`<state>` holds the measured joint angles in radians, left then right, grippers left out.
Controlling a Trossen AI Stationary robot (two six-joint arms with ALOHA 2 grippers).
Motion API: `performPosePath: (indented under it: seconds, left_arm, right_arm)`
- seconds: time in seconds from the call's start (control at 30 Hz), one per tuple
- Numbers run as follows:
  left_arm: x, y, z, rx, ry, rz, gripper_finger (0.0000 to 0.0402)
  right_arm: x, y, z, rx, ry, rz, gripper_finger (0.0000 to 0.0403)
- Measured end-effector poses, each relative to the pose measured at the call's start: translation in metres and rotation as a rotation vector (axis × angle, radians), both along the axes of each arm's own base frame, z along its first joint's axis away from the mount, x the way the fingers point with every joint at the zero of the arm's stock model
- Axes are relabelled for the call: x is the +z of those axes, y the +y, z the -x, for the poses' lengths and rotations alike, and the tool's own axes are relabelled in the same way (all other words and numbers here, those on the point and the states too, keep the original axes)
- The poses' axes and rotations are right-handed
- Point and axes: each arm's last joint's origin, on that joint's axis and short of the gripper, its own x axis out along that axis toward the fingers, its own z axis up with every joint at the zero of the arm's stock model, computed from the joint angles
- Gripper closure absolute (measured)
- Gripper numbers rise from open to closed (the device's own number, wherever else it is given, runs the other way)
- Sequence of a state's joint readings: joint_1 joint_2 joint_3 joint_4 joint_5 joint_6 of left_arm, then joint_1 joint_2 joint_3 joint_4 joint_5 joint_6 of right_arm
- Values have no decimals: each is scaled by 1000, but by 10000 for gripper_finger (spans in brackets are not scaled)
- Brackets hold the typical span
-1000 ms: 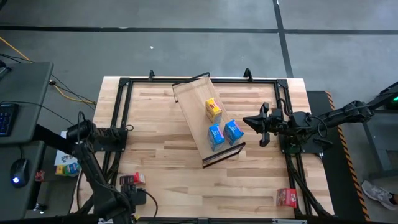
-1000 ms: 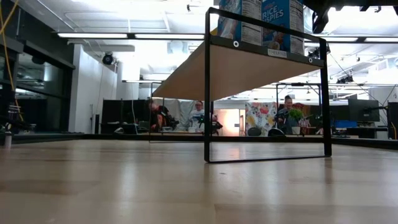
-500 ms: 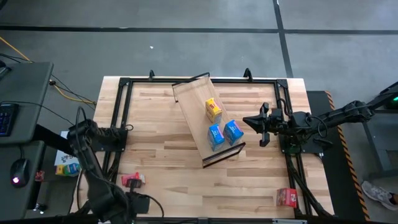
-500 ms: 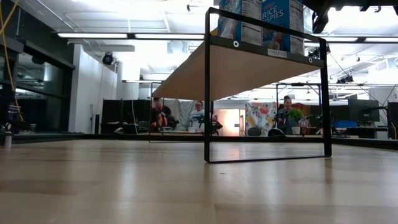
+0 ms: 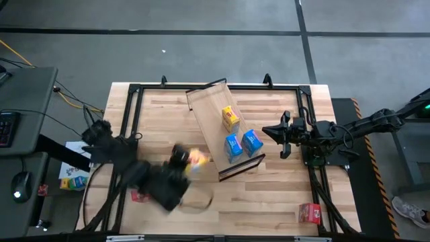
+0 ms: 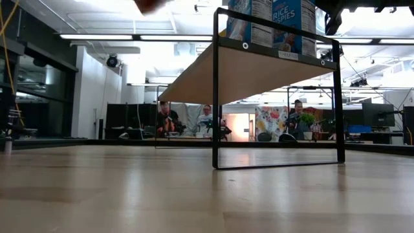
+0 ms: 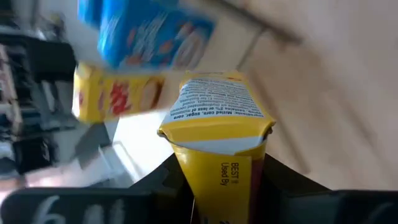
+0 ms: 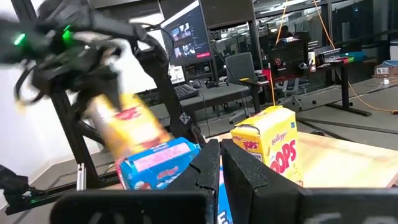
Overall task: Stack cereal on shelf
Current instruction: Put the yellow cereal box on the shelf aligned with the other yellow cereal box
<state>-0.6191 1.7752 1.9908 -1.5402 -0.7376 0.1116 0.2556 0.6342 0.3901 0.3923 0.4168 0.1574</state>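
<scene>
one yellow cereal box (image 7: 217,143) was gripped in the left gripper (image 5: 185,160) jaws beside the shelf (image 5: 208,111); the right gripper (image 5: 277,132) jaws were held closed, empty, near two blue cereal boxes (image 5: 242,144).

"RICE KRISPIES" partly legible on blue cereal box (image 6: 292,18) atop shelf (image 6: 246,61), "OPS" on yellow cereal box (image 8: 268,146), "Used By" on side of held yellow box (image 7: 217,155), top panel print partly legible
</scene>
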Motion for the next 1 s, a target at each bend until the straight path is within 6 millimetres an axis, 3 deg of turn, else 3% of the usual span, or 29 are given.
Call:
performPosePath:
  seconds: [0.17, 0.27, 0.33, 0.53, 0.8, 1.0]
  left_arm:
    - [14, 95, -22, 178, 92, 168, 308]
    - [24, 133, -23, 230, 53, 292, 309]
    - [29, 148, -27, 201, 12, 349, 309]
    - [36, 168, -43, 43, -79, 425, 310]
    - [35, 184, -40, 48, -70, 494, 310]
    - [4, 188, -39, 20, -67, 467, 310]
  right_arm:
    - [-1, 0, 0, -3, 7, 2, 391]
    - [-1, 0, 0, -5, 15, 4, 391]
    - [-2, 0, 0, -12, 18, 7, 391]
    - [-2, -1, 0, -30, 19, 3, 391]
    - [-4, -1, 0, -27, 41, -17, 391]
    - [-4, -1, 0, -27, 39, -14, 391]
